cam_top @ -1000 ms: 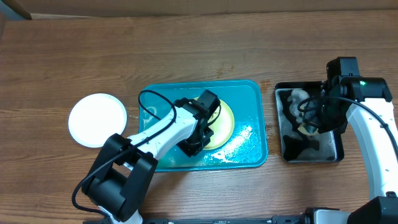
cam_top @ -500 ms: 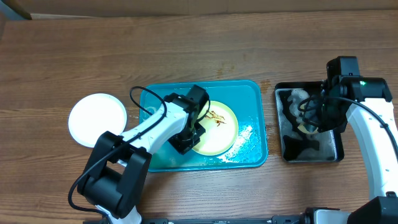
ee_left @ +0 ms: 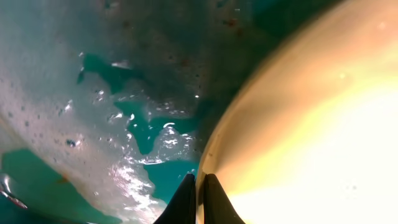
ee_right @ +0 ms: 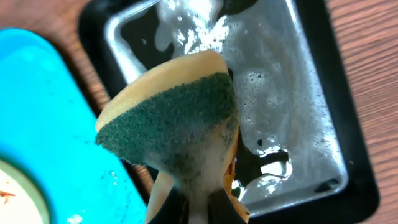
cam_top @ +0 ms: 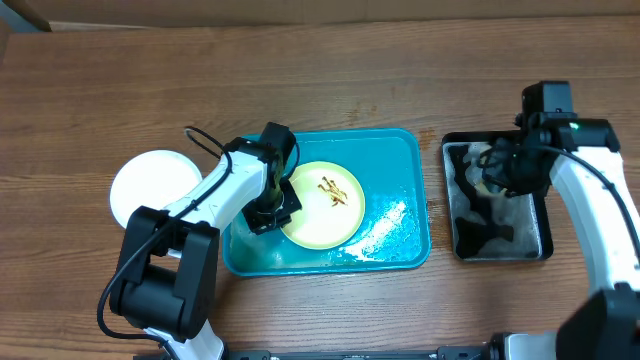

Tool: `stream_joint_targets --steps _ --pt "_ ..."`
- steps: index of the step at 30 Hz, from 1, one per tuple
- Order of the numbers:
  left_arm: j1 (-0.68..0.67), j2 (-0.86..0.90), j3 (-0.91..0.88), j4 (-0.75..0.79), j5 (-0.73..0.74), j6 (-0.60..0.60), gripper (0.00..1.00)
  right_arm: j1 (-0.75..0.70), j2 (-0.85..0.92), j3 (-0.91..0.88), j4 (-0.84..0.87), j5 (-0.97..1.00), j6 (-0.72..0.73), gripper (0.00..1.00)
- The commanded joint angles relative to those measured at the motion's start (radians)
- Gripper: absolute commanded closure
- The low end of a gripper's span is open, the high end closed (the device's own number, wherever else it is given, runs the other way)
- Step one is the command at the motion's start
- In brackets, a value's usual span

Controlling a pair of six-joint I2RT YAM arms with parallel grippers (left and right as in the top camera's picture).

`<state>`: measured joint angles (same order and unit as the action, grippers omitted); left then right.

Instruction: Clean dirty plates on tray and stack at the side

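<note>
While my left gripper (cam_top: pixel 266 213) pinches the left rim of the pale yellow-green plate (cam_top: pixel 322 205), that plate sits in the turquoise tray (cam_top: pixel 405 235), brown smears near its middle. My right gripper (cam_top: pixel 497 178) is clamped tight on a soapy sponge (ee_right: pixel 177 121) over the black tray (cam_top: pixel 538 245), well apart from the plate, off to its right. A white plate (cam_top: pixel 145 185) rests on the table (cam_top: pixel 400 70) left of the turquoise tray. Only the left wrist view shows me both fingers (ee_left: pixel 185 202) nearly together with the plate's edge between them, and suds on the tray floor. Only the right wrist view shows the sponge's green scouring face, folded by the squeeze, above foamy water.
</note>
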<state>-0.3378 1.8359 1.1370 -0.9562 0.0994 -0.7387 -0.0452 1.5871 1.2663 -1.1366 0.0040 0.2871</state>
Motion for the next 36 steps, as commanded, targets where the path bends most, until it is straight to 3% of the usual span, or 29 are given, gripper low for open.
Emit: stream_joint_targets --steps 1,16,21,30,34,36 --pt "0.001 0.011 -0.007 -0.005 0.002 0.145 0.96 -0.004 0.071 -0.004 0.006 -0.002 -0.003 0.96" --pt "0.001 0.011 -0.007 -0.011 0.001 0.178 0.96 -0.004 0.364 -0.007 0.033 -0.003 -0.003 0.96" --pt "0.001 0.011 -0.007 -0.011 0.001 0.178 0.96 -0.005 0.396 -0.079 0.137 -0.002 0.002 0.96" --pt "0.001 0.011 -0.007 -0.011 0.001 0.178 0.96 -0.011 0.406 -0.219 0.272 -0.014 0.141 0.96" --pt "0.001 0.011 -0.007 -0.008 0.001 0.178 0.96 -0.011 0.406 -0.219 0.278 -0.195 0.151 0.96" --pt "0.001 0.011 -0.007 -0.008 0.001 0.178 0.96 -0.011 0.406 -0.219 0.314 -0.360 0.076 0.96"
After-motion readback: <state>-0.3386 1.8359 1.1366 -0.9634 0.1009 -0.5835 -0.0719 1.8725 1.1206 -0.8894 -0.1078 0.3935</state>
